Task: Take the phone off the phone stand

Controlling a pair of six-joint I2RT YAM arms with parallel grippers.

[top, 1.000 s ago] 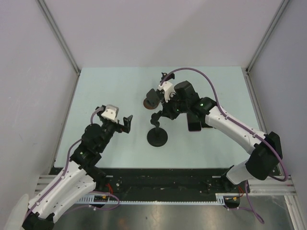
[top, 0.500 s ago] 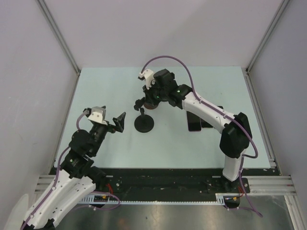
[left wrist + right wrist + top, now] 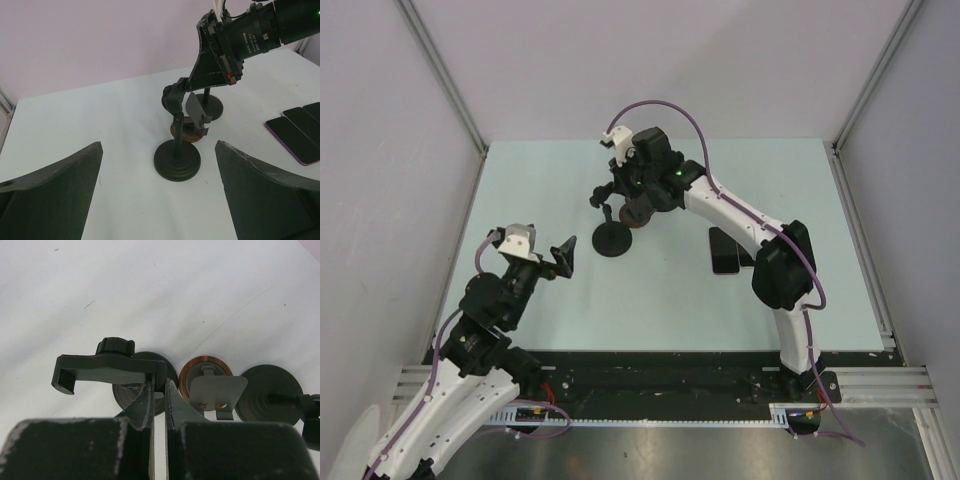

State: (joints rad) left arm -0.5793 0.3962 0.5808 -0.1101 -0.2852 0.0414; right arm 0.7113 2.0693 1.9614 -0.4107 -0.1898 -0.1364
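The black phone stand [image 3: 612, 241] stands left of the table's middle, with a round base and an empty clamp head [image 3: 107, 369]. My right gripper [image 3: 159, 385] is shut on the right end of that clamp head; it also shows in the top view [image 3: 610, 195] and the left wrist view [image 3: 189, 85]. The stand holds no phone. Three phones [image 3: 724, 252] lie flat on the table to the right, partly under the right arm. They show at the right edge of the left wrist view [image 3: 294, 136]. My left gripper [image 3: 567, 256] is open and empty, left of the stand, facing its base [image 3: 177, 160].
A second stand with a wooden ring base [image 3: 205, 382] and a grey metal plate [image 3: 196, 111] stands right behind the black one. A third black round base [image 3: 270, 392] stands beside it. White walls enclose the table on three sides.
My right gripper has moved the black stand left and away from the arm bases, next to the wooden-base stand. The left arm has shifted a little to the left.
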